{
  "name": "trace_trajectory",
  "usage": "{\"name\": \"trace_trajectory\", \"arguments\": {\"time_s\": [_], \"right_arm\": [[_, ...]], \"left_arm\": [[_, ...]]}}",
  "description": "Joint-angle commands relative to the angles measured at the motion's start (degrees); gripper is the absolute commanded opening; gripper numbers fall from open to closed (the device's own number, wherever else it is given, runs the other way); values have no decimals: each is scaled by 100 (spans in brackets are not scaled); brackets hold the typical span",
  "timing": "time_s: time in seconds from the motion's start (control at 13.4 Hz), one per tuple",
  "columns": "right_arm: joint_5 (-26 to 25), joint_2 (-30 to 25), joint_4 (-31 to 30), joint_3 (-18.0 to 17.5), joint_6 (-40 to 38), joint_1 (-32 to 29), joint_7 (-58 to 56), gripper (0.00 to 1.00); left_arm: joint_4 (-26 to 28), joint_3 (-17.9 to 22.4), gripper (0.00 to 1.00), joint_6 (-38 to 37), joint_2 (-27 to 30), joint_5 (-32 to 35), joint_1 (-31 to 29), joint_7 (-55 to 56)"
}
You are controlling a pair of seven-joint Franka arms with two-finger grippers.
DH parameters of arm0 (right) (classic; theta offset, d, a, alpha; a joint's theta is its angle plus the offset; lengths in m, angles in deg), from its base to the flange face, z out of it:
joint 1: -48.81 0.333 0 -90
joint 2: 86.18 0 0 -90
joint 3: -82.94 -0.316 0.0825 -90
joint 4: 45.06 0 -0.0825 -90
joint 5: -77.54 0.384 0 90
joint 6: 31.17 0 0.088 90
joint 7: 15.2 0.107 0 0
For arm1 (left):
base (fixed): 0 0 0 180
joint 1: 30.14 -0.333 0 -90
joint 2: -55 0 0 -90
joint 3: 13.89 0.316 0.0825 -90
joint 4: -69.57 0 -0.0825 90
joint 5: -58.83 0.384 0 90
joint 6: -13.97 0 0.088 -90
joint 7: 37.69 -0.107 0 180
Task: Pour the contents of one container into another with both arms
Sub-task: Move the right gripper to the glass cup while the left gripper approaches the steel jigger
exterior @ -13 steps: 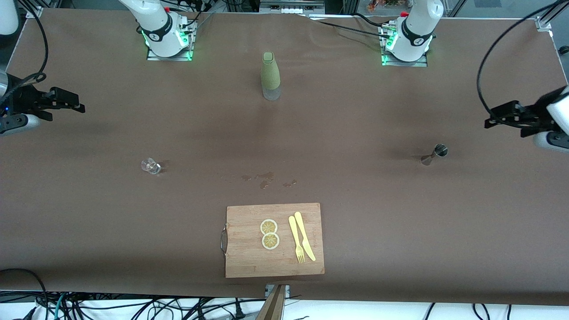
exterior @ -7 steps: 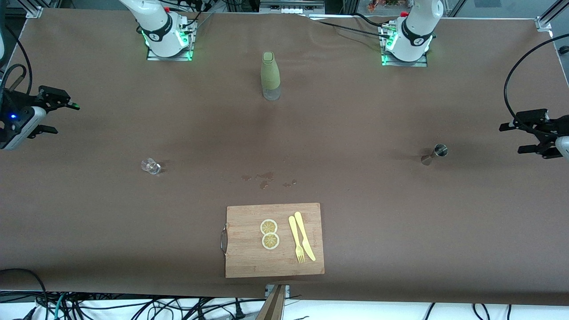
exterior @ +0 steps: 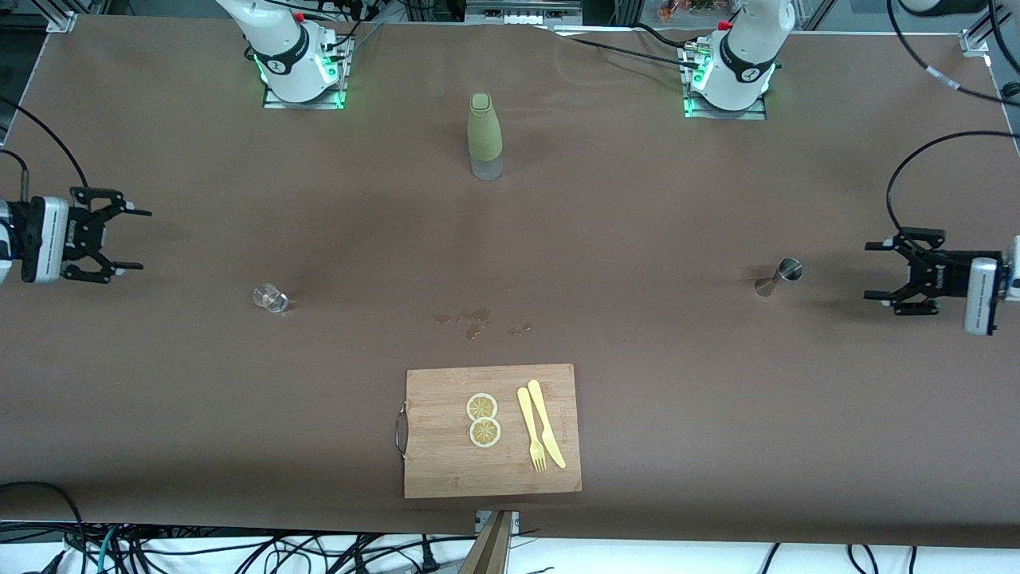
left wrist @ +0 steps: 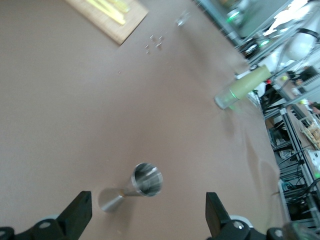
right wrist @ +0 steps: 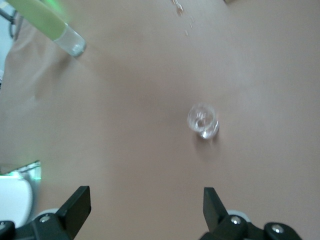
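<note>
The left gripper (exterior: 876, 269) hung over the brown surface (exterior: 637, 239) at the left arm's end, its fingers (left wrist: 75, 216) spread wide and empty, pointing toward the steel jigger (exterior: 782, 275) that stood upright just beside it. In the left wrist view the jigger (left wrist: 140, 182) showed between the two released fingers, its open cup upward, touching neither.

The right gripper (exterior: 119, 239) hung over the right arm's end of the surface, fingers (right wrist: 75, 205) likewise spread apart and holding nothing. The small clear glass (exterior: 271, 298) stood near it, somewhat nearer to the front camera than the jigger; in the right wrist view the glass (right wrist: 203, 120) lay well clear of the fingers.

The green bottle (exterior: 484, 135) stood upright, farther from the front camera than the jigger, between the two arm bases. Nearer the camera than the jigger lay a wooden cutting board (exterior: 446, 462) carrying two lemon slices (exterior: 483, 419), a yellow fork (exterior: 531, 430) and a yellow knife (exterior: 547, 424). A few wet spots (exterior: 478, 322) marked the surface between board and bottle.
</note>
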Motion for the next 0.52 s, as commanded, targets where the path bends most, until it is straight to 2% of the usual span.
{"name": "trace_trajectory", "arguments": {"time_s": [0.0,0.3,0.45], "right_arm": [[782,1097,904,-31,-130,-151,-1329,100],[2108,2205,1082,-40,-122,-248,-2824,100],[2637,2584,1082,-40,-130,-240,-3231,100]], "left_arm": [[18,2,100,-181,-511,-447,-277,-1515],[169,2,100,-163,-907,-676,-471,-3589],[247,-7,100,-163,-1196,-904,-462,-4207]]}}
